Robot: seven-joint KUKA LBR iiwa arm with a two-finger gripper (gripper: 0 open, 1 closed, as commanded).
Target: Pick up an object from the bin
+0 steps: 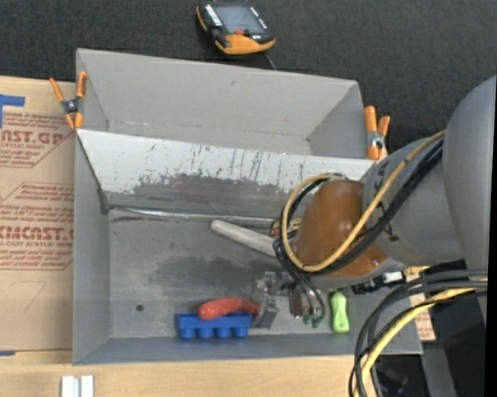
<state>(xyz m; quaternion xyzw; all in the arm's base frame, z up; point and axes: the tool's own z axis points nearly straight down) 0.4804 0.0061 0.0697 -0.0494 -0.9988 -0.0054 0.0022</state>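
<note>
In the camera view we see the arm (471, 179) reaching into the bin (131, 254) from the right, its orange cover (334, 222) ringed by looped cables (290, 228). Below the cover the claw (273, 304) hangs low over the bin floor. We cannot tell whether it is wide or narrow, because its tip is a dark tangle of metal and wire.

We take the blue brick (214, 326) as our landmark. It lies flat near the front wall, studs showing. The claw stands just beside the brick's right end, a little above it in the picture. A red piece (225, 307), long and rounded, lies just behind the brick and along it. Its right end points at the claw and comes very close to it, though we cannot tell whether the two touch. We see nothing clearly held in the claw.

A green piece (340, 313), short and upright in the picture, lies to the right of the brick, on the far side of the claw. A pale rod (240, 234) lies well behind the brick, slanting toward the orange cover.
</note>
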